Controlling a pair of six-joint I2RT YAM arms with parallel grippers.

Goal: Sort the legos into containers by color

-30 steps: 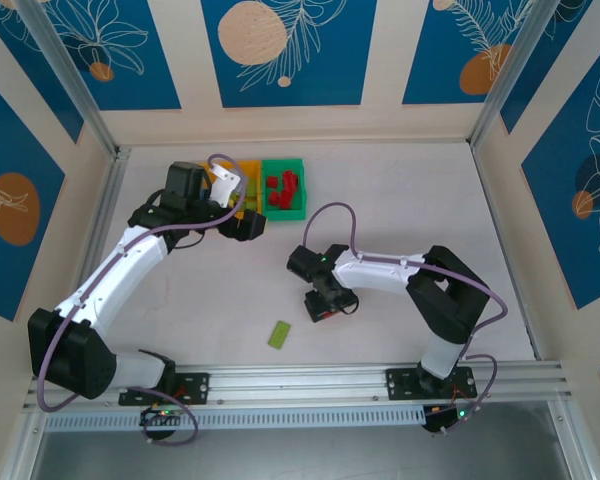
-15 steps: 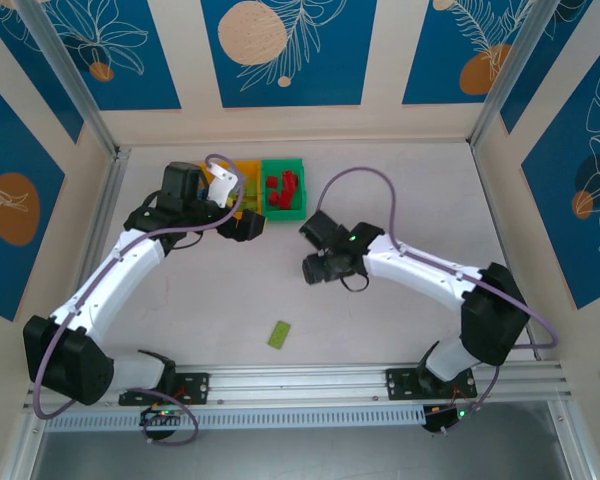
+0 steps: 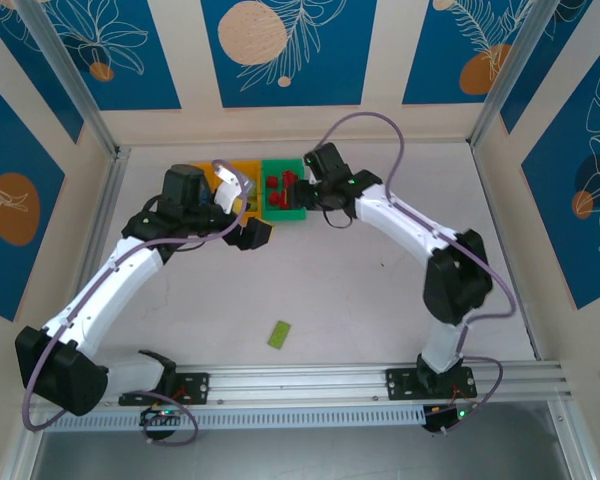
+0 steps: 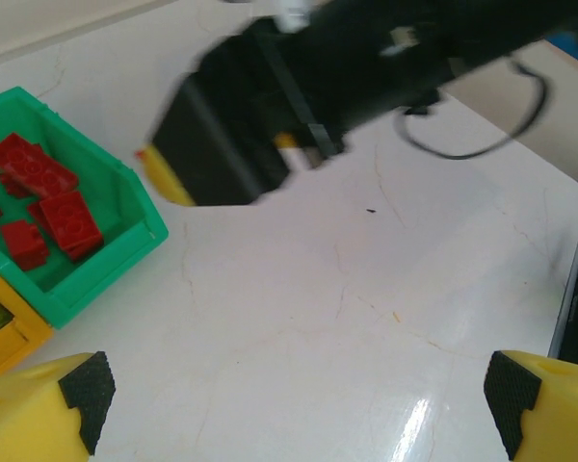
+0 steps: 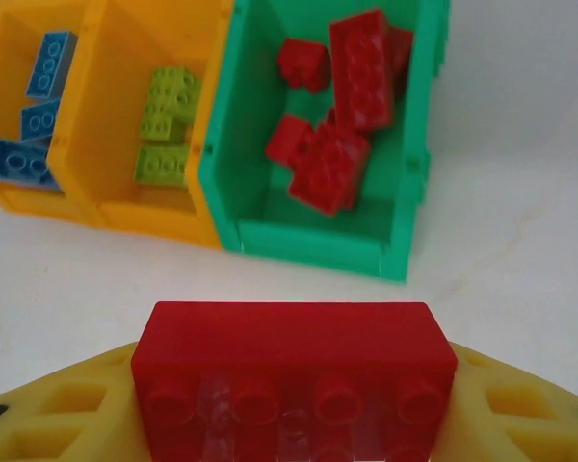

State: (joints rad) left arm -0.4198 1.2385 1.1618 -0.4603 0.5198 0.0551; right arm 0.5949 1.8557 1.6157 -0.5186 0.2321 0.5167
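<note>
I see a pale, glossy table (image 3: 380, 300) hemmed in by cream walls (image 3: 380, 120) carrying blue panels (image 3: 330, 55) with white leaf outlines and orange discs. Aluminium posts (image 3: 68, 75) stand at the far corners, and a slotted rail (image 3: 310, 379) runs along the near edge.

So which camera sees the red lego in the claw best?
The right wrist view: the red lego sits close and sharp between the right claw's fingers. In the top view the claw hides it; in the left wrist view the claw is a dark blur.
</note>
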